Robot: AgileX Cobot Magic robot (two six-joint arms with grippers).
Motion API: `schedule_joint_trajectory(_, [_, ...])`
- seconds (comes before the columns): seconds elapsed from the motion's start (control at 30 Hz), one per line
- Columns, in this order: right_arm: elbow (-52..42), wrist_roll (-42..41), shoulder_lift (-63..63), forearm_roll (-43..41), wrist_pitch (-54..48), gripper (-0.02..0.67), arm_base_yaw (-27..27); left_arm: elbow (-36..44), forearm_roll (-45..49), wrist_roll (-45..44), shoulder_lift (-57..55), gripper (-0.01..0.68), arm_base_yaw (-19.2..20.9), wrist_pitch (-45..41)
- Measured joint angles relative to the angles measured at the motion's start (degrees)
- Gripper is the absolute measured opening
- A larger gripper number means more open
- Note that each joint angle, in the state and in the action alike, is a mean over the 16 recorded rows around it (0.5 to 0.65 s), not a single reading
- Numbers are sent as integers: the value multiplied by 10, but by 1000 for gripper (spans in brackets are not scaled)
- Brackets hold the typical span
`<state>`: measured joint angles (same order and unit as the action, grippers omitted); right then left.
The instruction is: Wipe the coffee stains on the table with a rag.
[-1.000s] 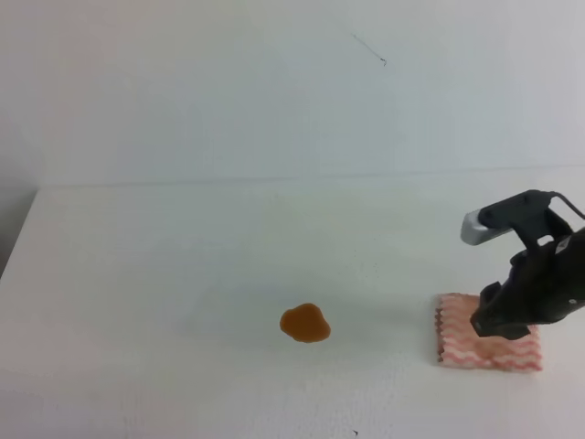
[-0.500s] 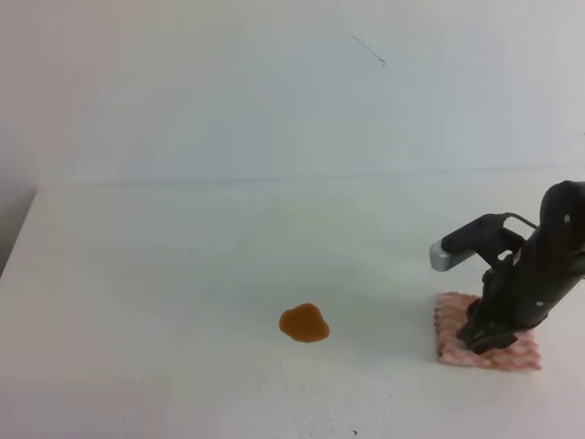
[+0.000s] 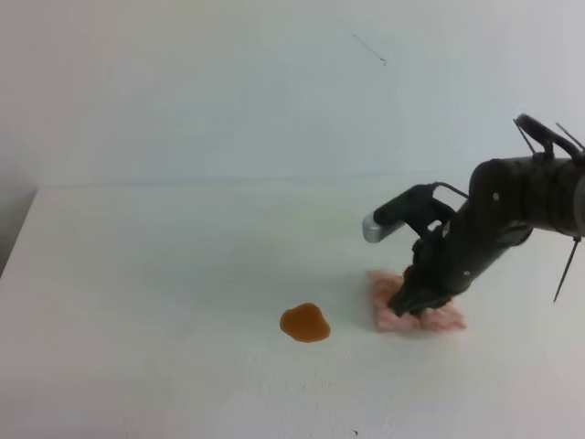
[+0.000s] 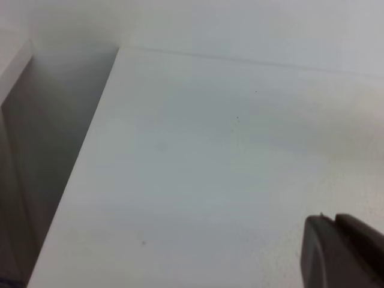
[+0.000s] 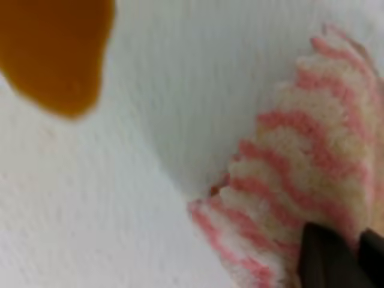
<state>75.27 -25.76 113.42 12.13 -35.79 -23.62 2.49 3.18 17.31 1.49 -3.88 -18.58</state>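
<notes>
White tabletop (image 3: 164, 265) carries one coffee stain (image 3: 304, 324) and, at its 3 o'clock, one rag (image 3: 439, 318) pinched in the right hand (image 3: 409, 306); the left hand's (image 4: 345, 252) state is unclear.

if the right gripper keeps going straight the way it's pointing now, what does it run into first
The right gripper points steeply down and is shut on the rag, so it would press the rag into the table first. The coffee stain lies off to the side, apart from the rag, not in that line.
</notes>
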Motion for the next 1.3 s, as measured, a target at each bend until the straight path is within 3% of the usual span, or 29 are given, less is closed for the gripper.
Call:
schedule_joint_trajectory(0.53, [156,30,94,24,-52,-2,-43,0,0,0,0,-3,0,-1])
schedule_joint_trajectory(0.87, [232,61,160,17,-88,-1,-131,0,0,0,0,-3,0,0])
schedule_joint_trajectory(1.1, [259,122,176,-79,-127,-1,-205,0,0,0,0,-3,0,-1])
schedule_joint_trajectory(1.3, [248,204,172,-204,-183,-2,-227,0,1,0,0,-3,0,-2])
